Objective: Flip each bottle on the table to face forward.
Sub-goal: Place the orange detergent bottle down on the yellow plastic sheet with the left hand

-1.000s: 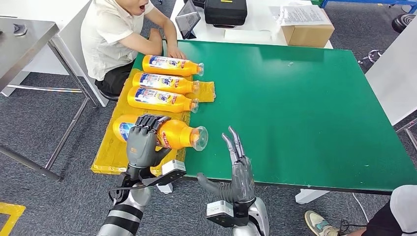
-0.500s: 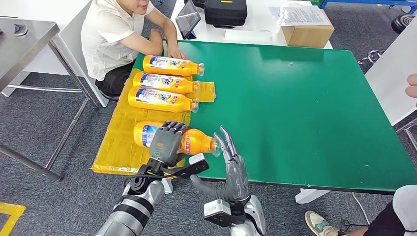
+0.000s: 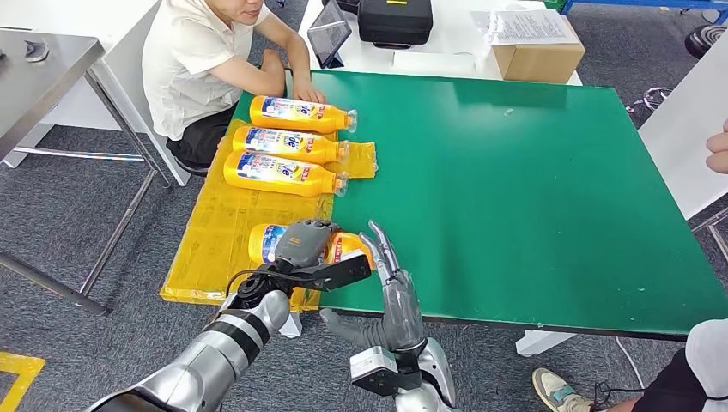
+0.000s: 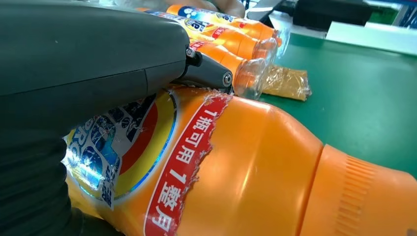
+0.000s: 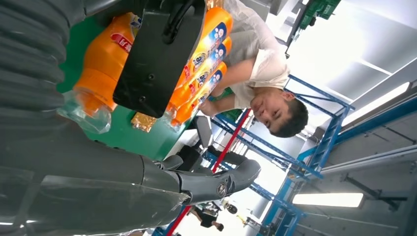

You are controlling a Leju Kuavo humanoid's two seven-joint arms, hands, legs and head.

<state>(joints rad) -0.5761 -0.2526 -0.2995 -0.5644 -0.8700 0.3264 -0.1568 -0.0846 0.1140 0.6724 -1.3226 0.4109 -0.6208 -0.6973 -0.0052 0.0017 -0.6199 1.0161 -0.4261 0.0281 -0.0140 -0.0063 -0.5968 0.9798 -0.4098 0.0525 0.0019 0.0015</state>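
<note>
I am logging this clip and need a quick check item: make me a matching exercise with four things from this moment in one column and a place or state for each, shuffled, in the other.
Things:
1. nearest bottle
2. right hand
3. cardboard box
4. tablet

Places or states:
A. on the white table beyond the green table, at its right end
B. lying on its side under the left hand
C. propped beside the seated person
D. fingers extended, next to the bottle's cap end

Pairs: 1-B, 2-D, 3-A, 4-C
</note>
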